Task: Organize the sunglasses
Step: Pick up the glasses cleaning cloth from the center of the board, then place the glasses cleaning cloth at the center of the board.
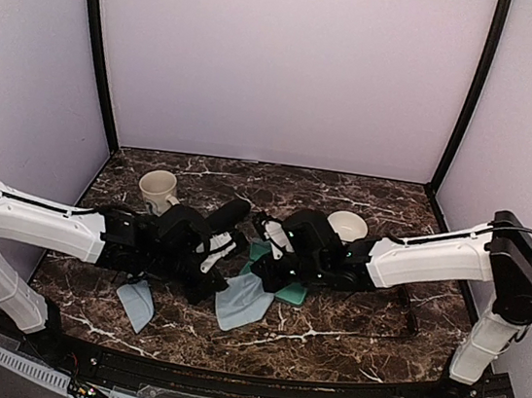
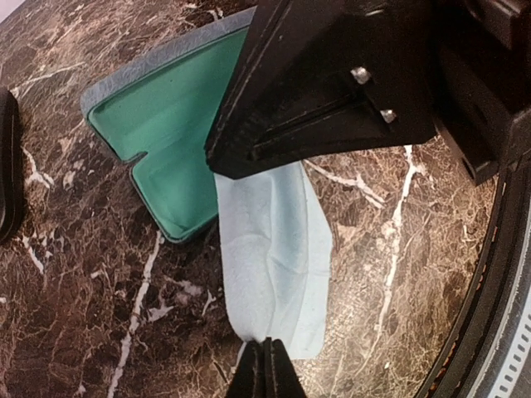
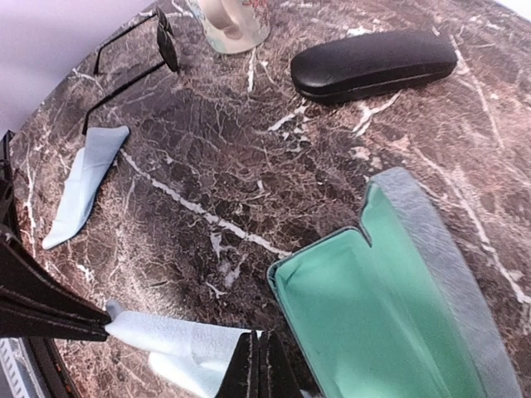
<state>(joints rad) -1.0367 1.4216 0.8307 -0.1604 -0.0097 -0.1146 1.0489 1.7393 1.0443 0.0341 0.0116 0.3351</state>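
Observation:
One pair of sunglasses (image 3: pixel 133 58), thin and dark-framed, lies on the marble near a cup in the right wrist view. The other pair is out of view. My left gripper (image 2: pixel 267 365) is shut on one end of a light blue cloth (image 2: pixel 274 257). My right gripper (image 3: pixel 259 365) is shut on the opposite edge of the same cloth (image 3: pixel 174 340), right beside the open green-lined case (image 3: pixel 373 315). The case also shows in the left wrist view (image 2: pixel 166 133) and the top view (image 1: pixel 286 282). The cloth hangs between both grippers in the top view (image 1: pixel 243 301).
A closed black oblong case (image 3: pixel 373 62) lies beyond the open case. A second light blue cloth (image 3: pixel 83 182) lies below the sunglasses and shows in the top view (image 1: pixel 137 305). A cup and a white bowl stand further back. The table's front rim (image 2: pixel 498 290) is close.

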